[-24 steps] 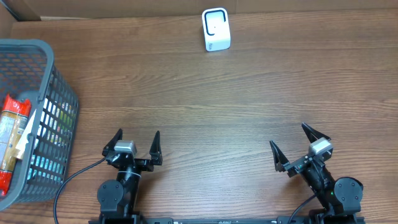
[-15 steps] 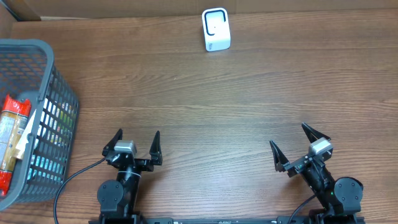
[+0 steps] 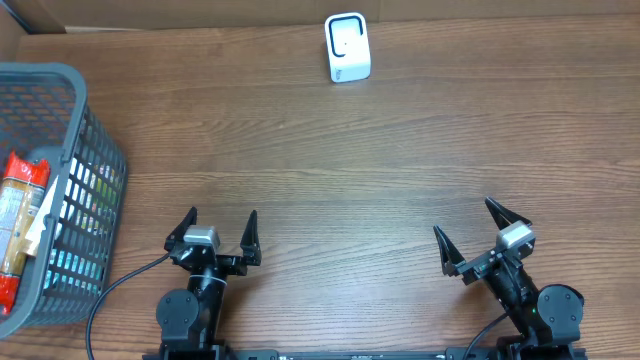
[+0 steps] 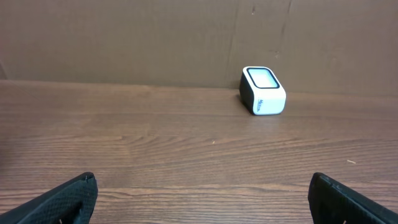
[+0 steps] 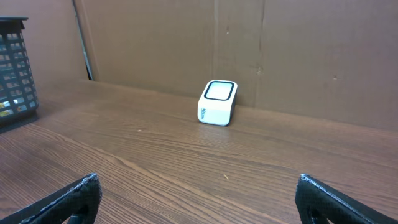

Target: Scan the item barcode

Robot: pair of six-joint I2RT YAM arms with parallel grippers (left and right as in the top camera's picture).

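Note:
A small white barcode scanner point(image 3: 347, 47) with a dark window stands at the far edge of the wooden table; it also shows in the left wrist view point(image 4: 263, 91) and the right wrist view point(image 5: 217, 102). A red and yellow packaged item point(image 3: 17, 222) lies inside the grey basket point(image 3: 95, 150) at the left. My left gripper point(image 3: 220, 225) rests open near the front edge, nothing between its fingers point(image 4: 65, 202). My right gripper point(image 3: 465, 230) is open too, at the front right, with empty space between its fingers point(image 5: 68, 200).
A brown cardboard wall point(image 4: 155, 37) runs along the table's far edge behind the scanner. The basket holds other packets point(image 3: 60, 262) as well. A black cable point(image 3: 115, 290) loops from the left gripper back to the front edge.

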